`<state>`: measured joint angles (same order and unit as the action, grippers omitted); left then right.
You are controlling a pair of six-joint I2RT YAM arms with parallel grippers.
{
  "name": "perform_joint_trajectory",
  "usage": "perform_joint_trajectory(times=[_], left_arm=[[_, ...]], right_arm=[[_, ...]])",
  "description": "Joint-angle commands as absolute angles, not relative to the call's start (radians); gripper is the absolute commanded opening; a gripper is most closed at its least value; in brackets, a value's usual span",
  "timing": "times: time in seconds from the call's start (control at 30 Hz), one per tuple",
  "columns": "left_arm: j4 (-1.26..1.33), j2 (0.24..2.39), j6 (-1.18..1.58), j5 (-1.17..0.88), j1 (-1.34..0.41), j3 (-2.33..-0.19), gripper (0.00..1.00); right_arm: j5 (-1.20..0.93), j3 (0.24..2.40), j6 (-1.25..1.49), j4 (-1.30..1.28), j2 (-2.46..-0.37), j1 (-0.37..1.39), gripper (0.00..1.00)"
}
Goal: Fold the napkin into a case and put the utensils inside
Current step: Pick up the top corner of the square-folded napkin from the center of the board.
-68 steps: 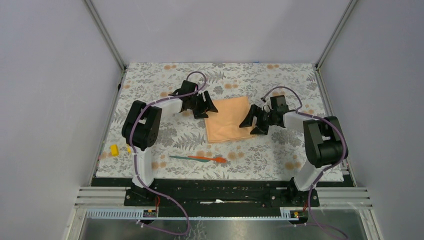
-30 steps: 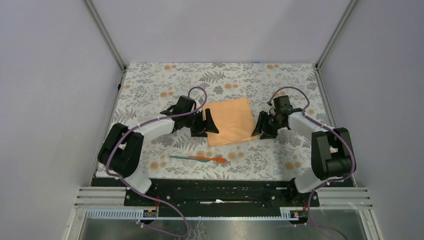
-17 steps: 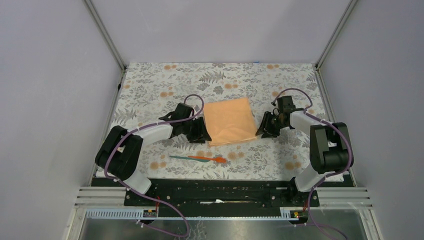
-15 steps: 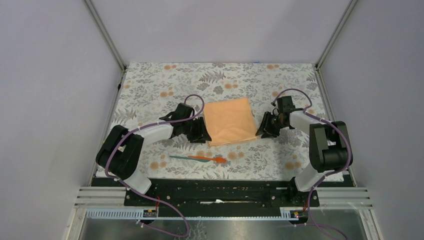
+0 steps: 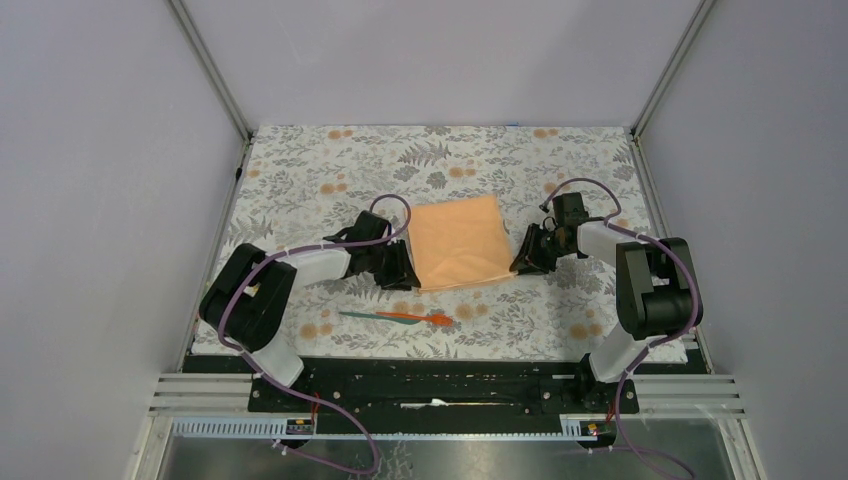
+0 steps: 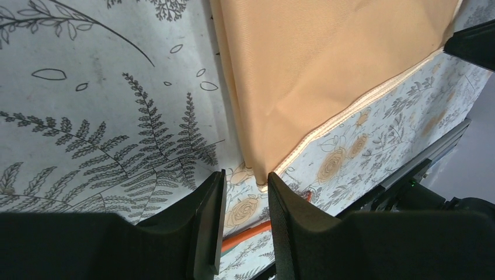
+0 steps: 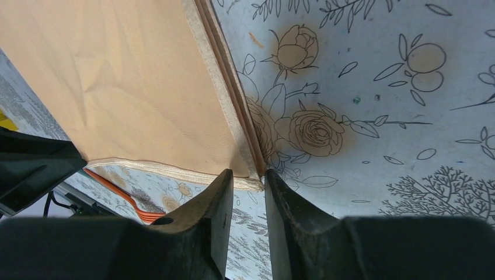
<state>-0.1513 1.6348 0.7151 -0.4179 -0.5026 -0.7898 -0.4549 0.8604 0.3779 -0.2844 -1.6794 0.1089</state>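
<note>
1. Overhead, the peach napkin (image 5: 458, 243) lies flat on the floral tablecloth (image 5: 330, 170) mid-table and is not yet a case. The left gripper (image 5: 402, 267) sits low at its near-left corner and the right gripper (image 5: 525, 262) at its near-right. The teal and orange utensils (image 5: 395, 317) lie apart, nearer the bases.
2. Left wrist: the jaws stand a narrow gap apart, with the hemmed corner at their mouth and nothing clearly pinched. They should probably catch the hem only, not the tablecloth beneath.
3. Right wrist: again a narrow gap, with the layered corner at the tips. Lifting both corners level would likely keep the fold square.
</note>
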Motion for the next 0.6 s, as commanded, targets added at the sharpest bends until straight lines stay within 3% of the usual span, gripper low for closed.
perform_joint_trajectory(times=[0.0, 0.57], left_arm=[[-0.102, 1.647, 0.709, -0.400, -0.508, -0.782, 0.37], [-0.092, 1.659, 0.711, -0.403, -0.508, -0.781, 0.37]], right_arm=[[-0.484, 0.861, 0.379, -0.268, -1.680, 0.106, 0.33], [-0.513, 0.864, 0.378, -0.290, -1.635, 0.106, 0.35]])
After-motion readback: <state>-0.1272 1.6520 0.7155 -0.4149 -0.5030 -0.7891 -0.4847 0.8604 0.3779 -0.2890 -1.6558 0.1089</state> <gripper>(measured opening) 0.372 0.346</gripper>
